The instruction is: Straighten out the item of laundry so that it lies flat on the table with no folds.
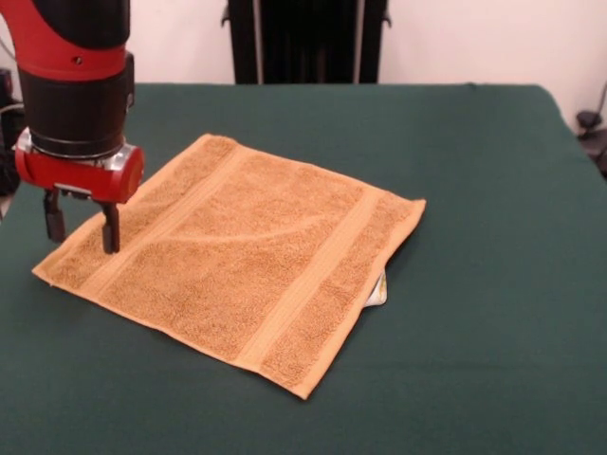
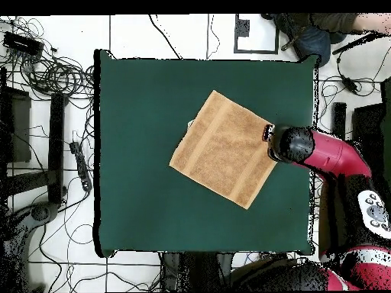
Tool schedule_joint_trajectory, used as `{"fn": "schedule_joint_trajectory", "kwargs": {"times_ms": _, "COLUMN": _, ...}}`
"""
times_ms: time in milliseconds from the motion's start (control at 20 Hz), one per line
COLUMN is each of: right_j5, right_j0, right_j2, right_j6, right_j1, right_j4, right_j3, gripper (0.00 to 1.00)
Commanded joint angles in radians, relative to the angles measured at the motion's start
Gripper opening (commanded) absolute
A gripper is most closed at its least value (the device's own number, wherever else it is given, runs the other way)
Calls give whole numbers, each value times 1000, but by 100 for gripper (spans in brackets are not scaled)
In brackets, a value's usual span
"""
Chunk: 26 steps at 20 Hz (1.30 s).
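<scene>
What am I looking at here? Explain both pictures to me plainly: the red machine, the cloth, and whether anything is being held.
The red and black machine is a robot arm; its tool has two dark fingers, apart, at the corner of a golden-orange towel. Nothing is held. One picture looks across the table; the other looks straight down on it. The towel lies spread out almost flat on the green cloth, with a faint crease mid-cloth and a small white tag peeking from under one edge.

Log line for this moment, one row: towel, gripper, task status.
towel: spread flat on table, white tag peeking from under one edge | gripper: open, over towel's corner, holding nothing | task: looks nearly done
</scene>
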Motion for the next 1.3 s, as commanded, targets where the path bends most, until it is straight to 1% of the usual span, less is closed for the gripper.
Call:
{"fn": "schedule_joint_trajectory", "kwargs": {"times_ms": 50, "right_j5": 57, "right_j0": 45, "right_j2": 92, "right_j6": 20, "right_j1": -5, "right_j4": 10, "right_j3": 25, "gripper": 100}}
{"fn": "schedule_joint_trajectory", "kwargs": {"times_ms": 750, "right_j5": 90, "right_j0": 46, "right_j2": 87, "right_j6": 42, "right_j1": -9, "right_j4": 28, "right_j3": 8, "gripper": 100}}
{"fn": "schedule_joint_trajectory", "kwargs": {"times_ms": 800, "right_j5": 77, "right_j0": 49, "right_j2": 84, "right_j6": 37, "right_j1": -12, "right_j4": 18, "right_j3": 7, "gripper": 100}}
{"fn": "schedule_joint_trajectory", "kwargs": {"times_ms": 900, "right_j5": 75, "right_j0": 49, "right_j2": 81, "right_j6": 58, "right_j1": -15, "right_j4": 29, "right_j3": 18, "gripper": 100}}
{"fn": "schedule_joint_trajectory", "kwargs": {"times_ms": 1300, "right_j5": 65, "right_j0": 51, "right_j2": 77, "right_j6": 60, "right_j1": -16, "right_j4": 23, "right_j3": 22, "gripper": 100}}
